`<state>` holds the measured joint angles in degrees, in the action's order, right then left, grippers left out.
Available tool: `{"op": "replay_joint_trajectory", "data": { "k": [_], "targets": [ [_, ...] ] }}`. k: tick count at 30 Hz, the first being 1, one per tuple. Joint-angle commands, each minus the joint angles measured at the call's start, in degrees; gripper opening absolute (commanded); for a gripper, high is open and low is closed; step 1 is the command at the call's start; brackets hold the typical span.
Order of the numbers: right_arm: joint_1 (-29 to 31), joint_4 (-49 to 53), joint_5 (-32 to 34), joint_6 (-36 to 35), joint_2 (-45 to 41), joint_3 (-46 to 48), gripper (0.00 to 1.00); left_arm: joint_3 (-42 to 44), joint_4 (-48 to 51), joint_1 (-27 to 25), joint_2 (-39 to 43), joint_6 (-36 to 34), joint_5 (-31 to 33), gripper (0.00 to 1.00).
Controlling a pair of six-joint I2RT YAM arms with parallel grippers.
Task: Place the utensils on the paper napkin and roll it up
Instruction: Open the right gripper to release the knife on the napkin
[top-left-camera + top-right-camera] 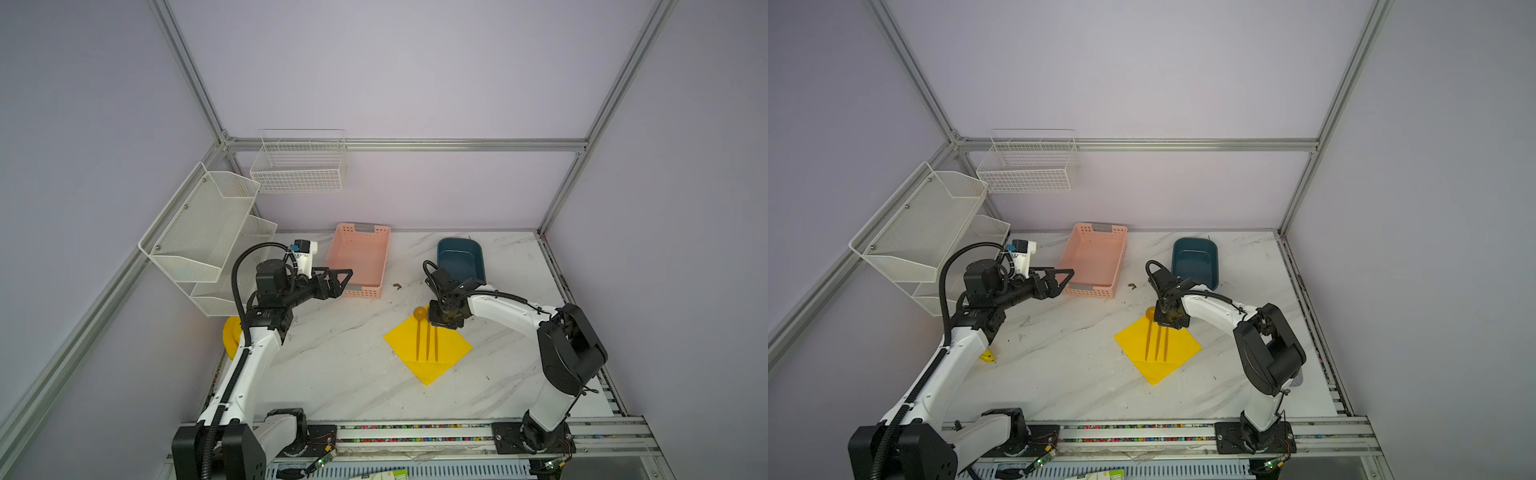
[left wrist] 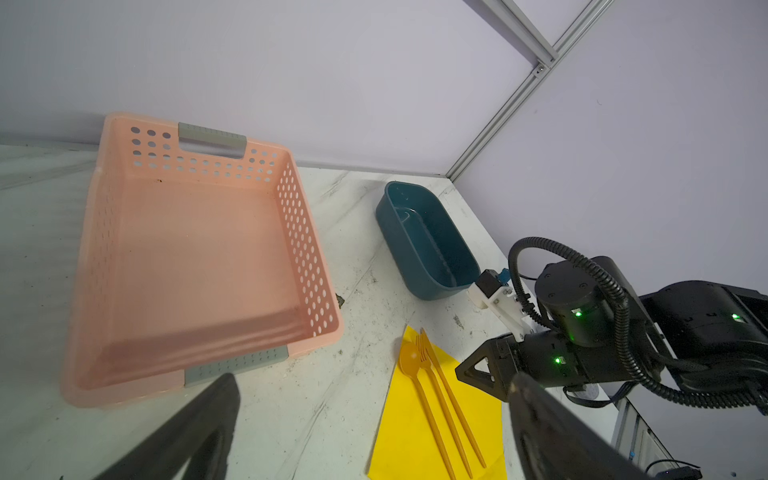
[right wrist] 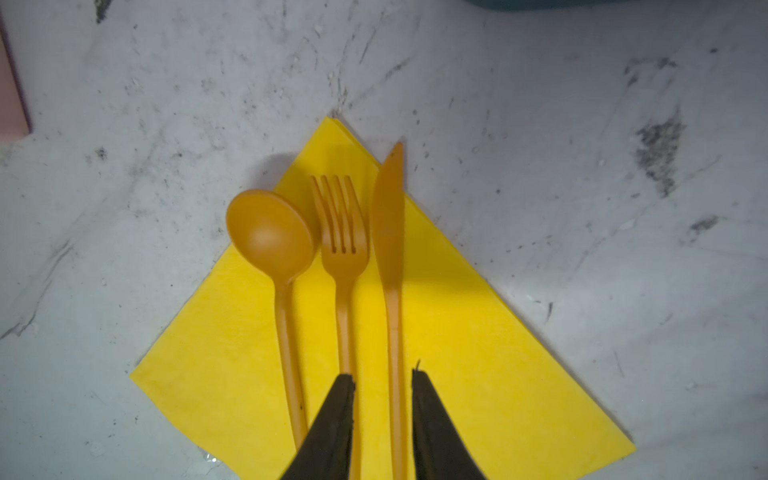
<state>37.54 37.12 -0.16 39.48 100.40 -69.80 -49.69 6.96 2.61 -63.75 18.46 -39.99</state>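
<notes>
Straddling the knife (image 3: 388, 232) at its handle, jaws slightly parted and empty, your right gripper (image 3: 382, 374) sits far nearer than the wide-open left gripper (image 1: 345, 283) to the utensils (image 3: 345, 249), lying parallel on the paper napkin (image 3: 478, 353), heads pointing away.

I counted three utensils (image 1: 427, 343) on my screens: one spoon (image 3: 270, 237), one fork (image 3: 343, 249) and one knife (image 3: 388, 232). There was one napkin (image 3: 478, 353) and one desk (image 1: 353, 374). I made out two open containers, one pink basket (image 2: 299, 249) and one blue tub (image 2: 399, 257). Two white racks hung on the walls: one wire basket (image 1: 299, 166) and one mesh shelf (image 1: 199, 224). I had two arms in view, one on the left (image 1: 257, 365) and one on the right (image 1: 507, 311). One yellow lump (image 1: 987, 356) showed by the left arm; how many pieces made it up, I could not tell.
</notes>
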Motion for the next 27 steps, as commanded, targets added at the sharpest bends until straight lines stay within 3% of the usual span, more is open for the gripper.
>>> {"op": "replay_joint_trajectory", "data": {
  "k": [1,8,27],
  "targets": [
    [0.3,1.7,1.7,0.0,0.1,-0.9,0.34,2.2,-0.9,0.3,0.6,-0.6,0.4,1.00],
    [0.3,-0.3,2.0,-0.3,2.6,-0.5,0.43,2.2,-0.5,0.3,1.0,-1.0,1.0,1.00],
    [0.3,-2.7,2.3,0.2,5.2,2.3,0.31,2.1,-0.4,0.2,1.1,-1.0,1.0,1.00]
  ]
}}
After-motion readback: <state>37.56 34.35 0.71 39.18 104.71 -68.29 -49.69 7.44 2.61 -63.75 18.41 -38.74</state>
